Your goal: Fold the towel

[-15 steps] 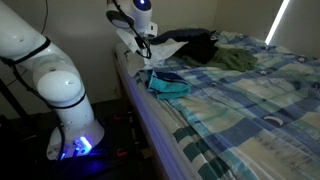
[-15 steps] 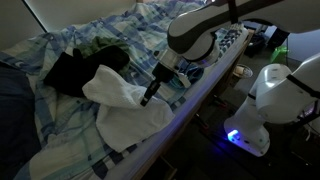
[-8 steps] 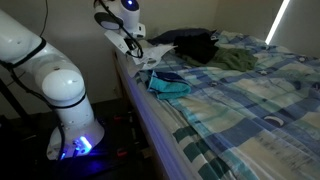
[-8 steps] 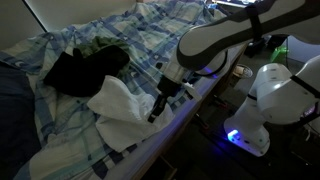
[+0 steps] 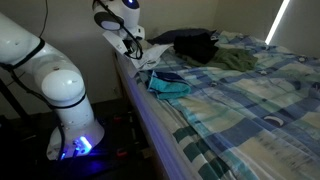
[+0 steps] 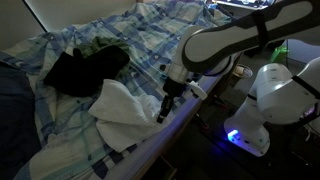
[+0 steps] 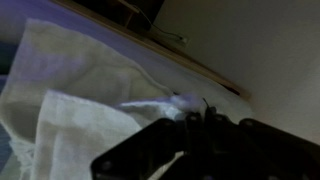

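Pincer [image 6: 165, 108] looks pinched on the corner of the white towel [image 6: 122, 108], which lies rumpled on the plaid bed [image 6: 60, 140], right of dark clothes [image 6: 78, 70]. The fold seems underway: next, carry that corner over the towel and release.

No readable text anywhere — no labels, brands, numbers or signs on bedding, clothes or robot; too dim and blurred to tell.

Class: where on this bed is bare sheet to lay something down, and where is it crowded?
Free: the plaid sheet past the teal cloth, nearer the camera than the green garment. Crowded: around the white towel, black garment and gripper.
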Motion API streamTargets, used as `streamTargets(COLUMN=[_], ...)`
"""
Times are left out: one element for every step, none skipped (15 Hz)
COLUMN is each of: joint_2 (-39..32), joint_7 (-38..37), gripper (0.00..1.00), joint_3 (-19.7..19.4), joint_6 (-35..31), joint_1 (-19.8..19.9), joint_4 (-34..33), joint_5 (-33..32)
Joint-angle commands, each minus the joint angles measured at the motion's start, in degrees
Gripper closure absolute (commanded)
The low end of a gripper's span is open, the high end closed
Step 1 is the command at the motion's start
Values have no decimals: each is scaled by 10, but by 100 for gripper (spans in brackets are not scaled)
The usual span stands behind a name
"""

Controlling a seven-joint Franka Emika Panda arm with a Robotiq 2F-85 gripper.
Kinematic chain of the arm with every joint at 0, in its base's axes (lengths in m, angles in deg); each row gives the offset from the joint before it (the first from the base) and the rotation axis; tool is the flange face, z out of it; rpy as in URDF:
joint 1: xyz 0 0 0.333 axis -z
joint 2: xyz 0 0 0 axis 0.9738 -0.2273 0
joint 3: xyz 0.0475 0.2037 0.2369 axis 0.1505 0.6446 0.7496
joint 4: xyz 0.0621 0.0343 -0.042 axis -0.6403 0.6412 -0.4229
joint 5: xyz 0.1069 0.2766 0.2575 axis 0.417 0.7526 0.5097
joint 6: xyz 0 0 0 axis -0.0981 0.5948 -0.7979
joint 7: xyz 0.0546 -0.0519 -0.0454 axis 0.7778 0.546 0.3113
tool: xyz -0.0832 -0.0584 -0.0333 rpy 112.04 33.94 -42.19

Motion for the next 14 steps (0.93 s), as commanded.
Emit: streamTargets(joint_2=[27, 35, 38, 42, 42, 41, 26, 27, 27, 27, 27, 27, 27, 27], joint_7=[-62, -66, -71, -71, -58, -49, -53, -53, -53, -53, -53, -53, -53, -53], gripper=[99, 99, 99, 99, 99, 99, 95, 95, 95, 95, 95, 95, 95, 95], joint_3=[-24, -9, -13, -13, -16, -17, -30, -31, -31, -31, -31, -31, -31, -31], joint_6=[44, 64, 76, 87, 90, 88, 63, 64, 64, 64, 64, 64, 64, 64], joint_1=[13, 37, 41, 50, 57, 64, 33, 37, 40, 41, 41, 41, 41, 41], joint_4=[0, -1, -1, -1, -1, -1, -1, -1, -1, -1, -1, -1, -1, -1], joint_5=[-58, -61, -69, -74, -73, -70, -70, -70, -71, -71, -71, -71, -71, -71])
